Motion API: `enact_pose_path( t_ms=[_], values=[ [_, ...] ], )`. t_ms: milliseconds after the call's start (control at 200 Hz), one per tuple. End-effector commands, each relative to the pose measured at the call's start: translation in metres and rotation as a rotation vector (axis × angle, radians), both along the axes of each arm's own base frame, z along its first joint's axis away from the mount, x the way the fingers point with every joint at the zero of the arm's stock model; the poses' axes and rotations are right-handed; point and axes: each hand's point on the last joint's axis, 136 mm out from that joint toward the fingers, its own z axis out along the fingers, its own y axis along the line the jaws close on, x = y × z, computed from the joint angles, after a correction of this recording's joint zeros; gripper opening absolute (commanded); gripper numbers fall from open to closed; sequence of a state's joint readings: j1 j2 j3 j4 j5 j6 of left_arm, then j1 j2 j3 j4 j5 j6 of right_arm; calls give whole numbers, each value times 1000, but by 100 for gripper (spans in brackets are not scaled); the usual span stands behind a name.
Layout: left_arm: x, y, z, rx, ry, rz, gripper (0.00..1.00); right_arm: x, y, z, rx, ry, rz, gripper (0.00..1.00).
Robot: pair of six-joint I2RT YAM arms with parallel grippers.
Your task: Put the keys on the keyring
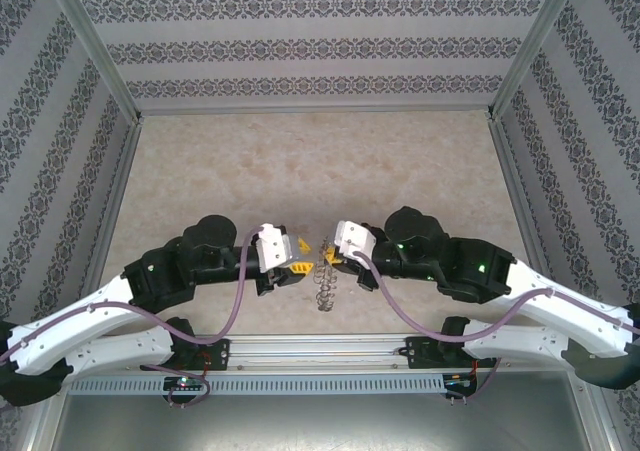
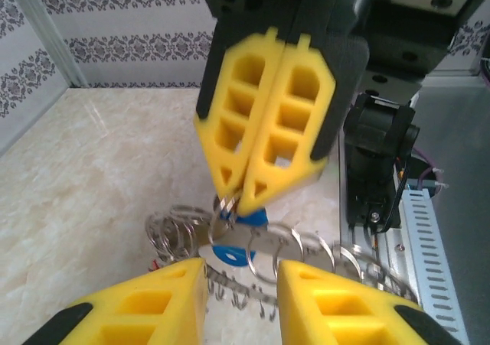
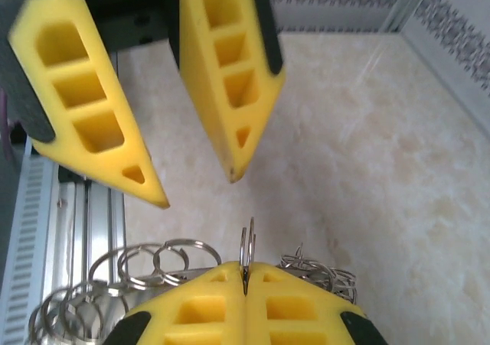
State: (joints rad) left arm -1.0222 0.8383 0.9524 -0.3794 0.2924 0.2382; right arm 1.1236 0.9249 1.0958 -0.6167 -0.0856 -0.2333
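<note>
Right gripper [image 3: 245, 278]: jaws pressed together, pinching one upright wire loop [image 3: 246, 242] on the rim of the keyring [image 1: 324, 279].

Left gripper [image 3: 197, 188]: jaws narrowly apart with nothing between them. It hangs above the ring at 12 o'clock in the right wrist view.

Top view: the ring hangs in the air over the table [image 1: 300, 161], toward 6 o'clock from its centre, near the arm bases. The left gripper sits at about 9 o'clock of the ring and the right at about 1 o'clock. The tips of the two face each other, close but apart.

Left wrist view: the closed right tips point down onto the ring's fringe, with a blue key cap [image 2: 253, 217] just beneath them, against the flat grey metal. More wire loops fan out toward 3 and 9 o'clock. Cannot tell whether that key is threaded on a loop.
</note>
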Motion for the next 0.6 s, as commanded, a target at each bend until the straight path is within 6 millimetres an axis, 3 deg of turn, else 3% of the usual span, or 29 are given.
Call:
enact_pose_path(
  t_ms=[0,595],
  values=[
    [2,-2,12,15,-83,-4,30,-5,-3,5,-21,3,16,0],
    [-2,-25,0,60,-90,-91,28,-21,4,8,0,52,105,0]
  ],
)
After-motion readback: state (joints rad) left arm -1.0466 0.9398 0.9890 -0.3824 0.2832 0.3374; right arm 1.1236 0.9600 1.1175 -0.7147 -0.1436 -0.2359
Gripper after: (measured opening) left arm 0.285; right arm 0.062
